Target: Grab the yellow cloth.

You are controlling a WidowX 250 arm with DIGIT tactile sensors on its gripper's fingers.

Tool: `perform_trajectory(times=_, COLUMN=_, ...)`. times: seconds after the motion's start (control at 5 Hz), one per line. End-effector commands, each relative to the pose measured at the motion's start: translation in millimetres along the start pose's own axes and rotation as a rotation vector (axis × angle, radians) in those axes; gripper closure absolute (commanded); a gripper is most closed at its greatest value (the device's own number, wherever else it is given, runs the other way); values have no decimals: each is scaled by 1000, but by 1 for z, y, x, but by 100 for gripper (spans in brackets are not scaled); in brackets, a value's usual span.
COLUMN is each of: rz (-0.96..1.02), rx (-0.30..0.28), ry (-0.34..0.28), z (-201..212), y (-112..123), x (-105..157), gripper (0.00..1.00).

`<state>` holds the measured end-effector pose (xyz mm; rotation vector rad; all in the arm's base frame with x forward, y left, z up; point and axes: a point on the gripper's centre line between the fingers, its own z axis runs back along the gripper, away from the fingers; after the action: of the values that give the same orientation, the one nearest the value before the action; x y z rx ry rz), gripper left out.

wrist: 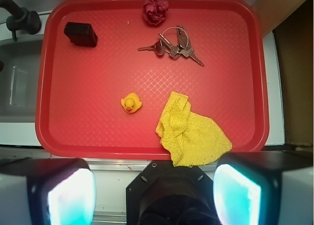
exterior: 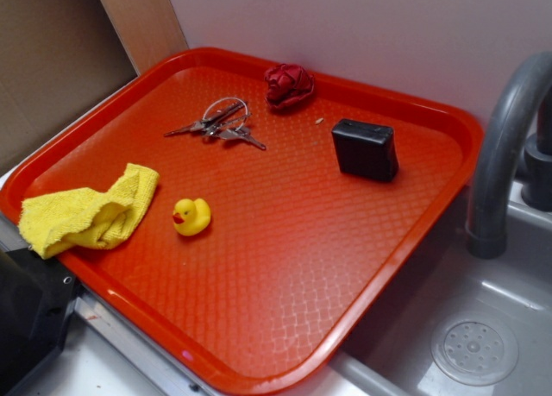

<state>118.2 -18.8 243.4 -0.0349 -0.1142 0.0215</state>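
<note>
The yellow cloth point(exterior: 86, 213) lies crumpled at the left corner of the red tray point(exterior: 302, 267), with one end lapping over the rim. In the wrist view the cloth point(wrist: 191, 132) is at the tray's near right edge, just ahead of my right finger. My gripper point(wrist: 154, 195) is open and empty, with its two fingers spread wide. It hangs well above and just outside the tray's near rim point(wrist: 98, 149). The fingers do not show in the exterior view.
A small yellow rubber duck point(exterior: 191, 216) sits right of the cloth. A bunch of keys point(exterior: 220, 124), a red crumpled item point(exterior: 288, 85) and a black box point(exterior: 366, 149) lie farther back. A grey faucet point(exterior: 504, 146) and sink point(exterior: 474, 344) are at the right.
</note>
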Motion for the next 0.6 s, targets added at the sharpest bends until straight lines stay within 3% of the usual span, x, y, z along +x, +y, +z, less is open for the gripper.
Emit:
perform_trajectory(times=0.0, rz=0, rx=0, ry=0, z=0, y=0, x=0, gripper=0)
perform_trajectory(times=0.2, rz=-30, rx=-21, ry=34, z=-47, y=31, x=13, gripper=0)
perform_trajectory(times=0.4, rz=-109, rx=-1, ry=109, z=-94, y=44, x=8, gripper=0)
